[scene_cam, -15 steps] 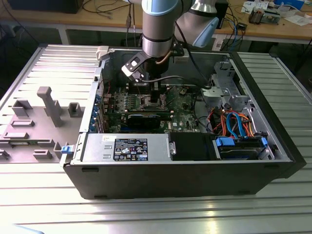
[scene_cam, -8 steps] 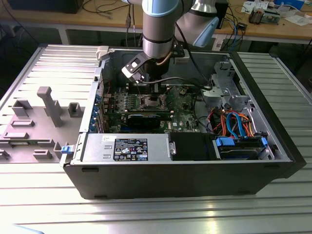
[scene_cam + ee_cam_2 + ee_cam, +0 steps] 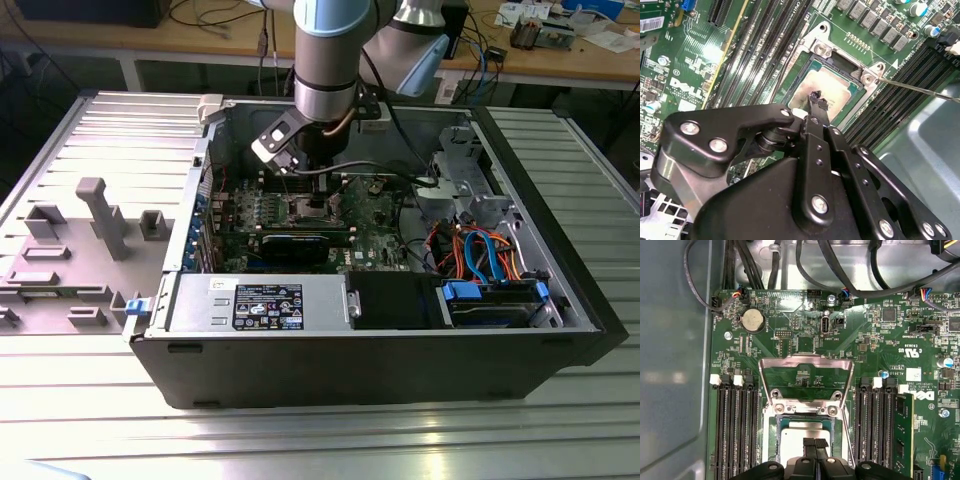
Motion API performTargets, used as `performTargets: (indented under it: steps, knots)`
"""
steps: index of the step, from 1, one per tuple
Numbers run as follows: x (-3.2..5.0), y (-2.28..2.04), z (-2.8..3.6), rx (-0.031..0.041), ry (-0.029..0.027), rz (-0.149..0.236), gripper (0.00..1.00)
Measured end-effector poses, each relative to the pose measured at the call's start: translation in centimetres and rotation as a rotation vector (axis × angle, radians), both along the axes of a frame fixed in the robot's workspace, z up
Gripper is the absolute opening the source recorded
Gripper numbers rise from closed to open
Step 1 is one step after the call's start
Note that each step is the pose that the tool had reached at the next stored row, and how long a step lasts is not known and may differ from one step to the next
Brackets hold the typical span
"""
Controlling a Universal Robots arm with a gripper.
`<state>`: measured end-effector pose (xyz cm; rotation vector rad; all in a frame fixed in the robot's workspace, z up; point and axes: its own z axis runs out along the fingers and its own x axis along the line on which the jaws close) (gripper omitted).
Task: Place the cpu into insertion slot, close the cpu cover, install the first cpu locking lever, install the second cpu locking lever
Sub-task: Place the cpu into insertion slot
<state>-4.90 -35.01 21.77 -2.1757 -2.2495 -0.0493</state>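
Gripper (image 3: 815,443) down on the cpu (image 3: 799,436), jaws drawn together.

The two fingertips sit side by side with nothing between them, right at the chip's silver top; I cannot tell whether they press on it. The cpu lies flat in the insertion slot (image 3: 776,440), between the memory slots (image 3: 737,425). The cpu cover (image 3: 807,362) stands flipped open, inside the open computer case (image 3: 400,370).
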Motion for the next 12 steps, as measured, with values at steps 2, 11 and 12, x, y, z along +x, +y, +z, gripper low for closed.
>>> performTargets:
  steps: [2, 11, 12]
  knots:
    - [0.11, -0.26, -0.04, 0.0015, 0.0038, 0.000, 0.11]
    - [0.24, -0.85, -0.55, 0.0050, 0.0119, 0.000, 0.11]
    - [0.30, -0.85, -0.59, 0.0050, 0.0129, 0.000, 0.11]
